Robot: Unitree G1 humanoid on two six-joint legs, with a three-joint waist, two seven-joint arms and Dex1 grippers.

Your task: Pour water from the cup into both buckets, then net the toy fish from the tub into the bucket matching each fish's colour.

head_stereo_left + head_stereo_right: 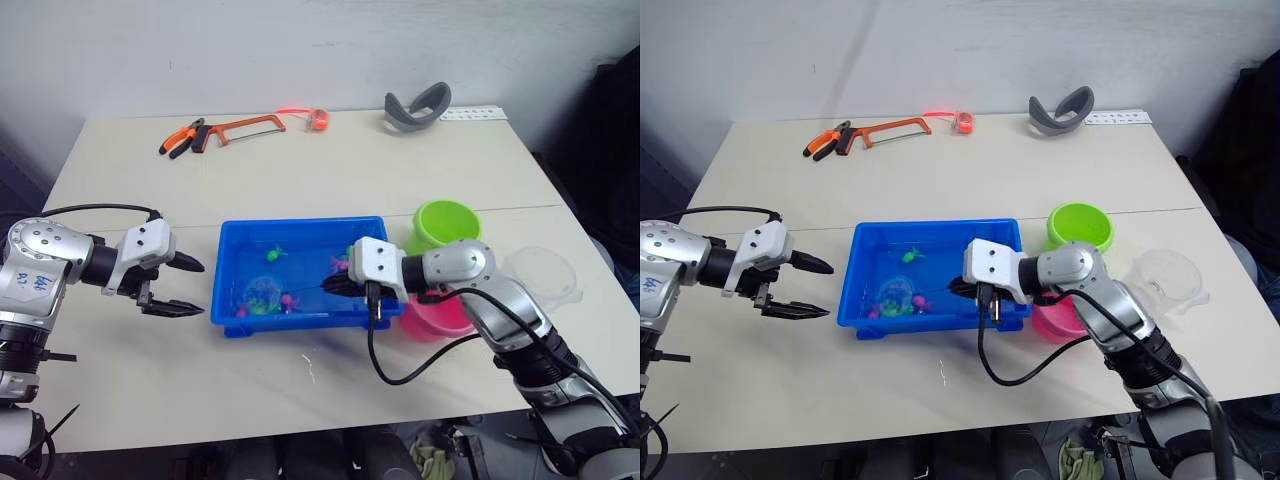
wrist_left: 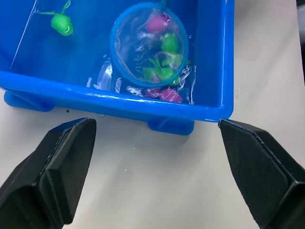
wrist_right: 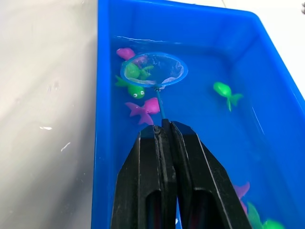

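Observation:
The blue tub (image 1: 300,225) sits mid-table and holds several toy fish, pink and green. My right gripper (image 1: 330,284) reaches into it from the right, shut on the thin handle of a small round blue net (image 3: 154,70). The net's hoop lies over a green fish (image 3: 134,89) and beside a pink fish (image 3: 143,109). A lone green fish (image 2: 62,24) floats apart. My left gripper (image 1: 200,289) hovers open just left of the tub. The lime green bucket (image 1: 445,225) and the pink bucket (image 1: 440,318) stand right of the tub, and the clear cup (image 1: 543,272) is further right.
At the table's far edge lie a hacksaw (image 1: 245,127), orange pliers (image 1: 183,139), an orange roll (image 1: 318,119) and a grey curved piece (image 1: 417,107). A black cable (image 1: 400,375) loops from my right wrist over the front of the table.

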